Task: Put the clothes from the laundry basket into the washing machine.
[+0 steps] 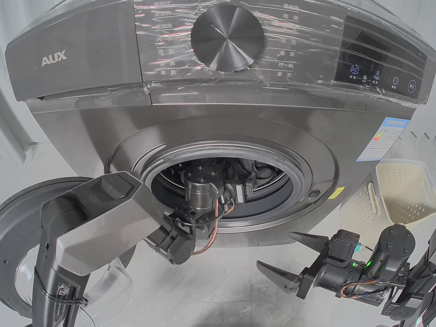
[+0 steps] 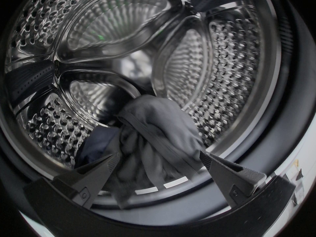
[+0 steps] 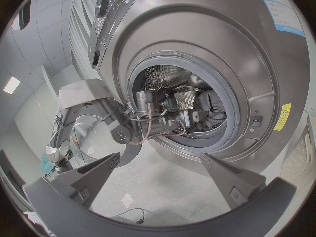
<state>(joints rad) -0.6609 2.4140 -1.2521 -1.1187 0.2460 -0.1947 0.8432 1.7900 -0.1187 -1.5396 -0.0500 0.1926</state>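
While its arm is reaching through the washer (image 1: 91,128) port (image 1: 297,178), left gripper (image 2: 158,156): fingers are standing wide apart and gripping nothing.
left gripper position: sitting just inside the port and facing the back of the drum (image 2: 230,66).
grey garment (image 2: 158,125): lying bunched on the drum floor directly ahead of the left gripper, between the lines of its two fingers. Its near edge is hanging over the drum's front lip beneath the fingertips. Whether either finger is touching it cannot be told.
blue garment (image 2: 95,144): lying beside the grey garment and partly under it, just beyond one fingertip.
right gripper (image 1: 274,250): hovering outside the washer, below the port and to the right of the left gripper. Its fingers are spreading open and holding nothing, and they are pointing toward the port.
basket (image 1: 404,196): standing on the floor against the washer's right side, just behind and to the right of the right gripper.
door (image 1: 18,232): hanging open on the outer, left side of the left arm, well clear of both grippers.
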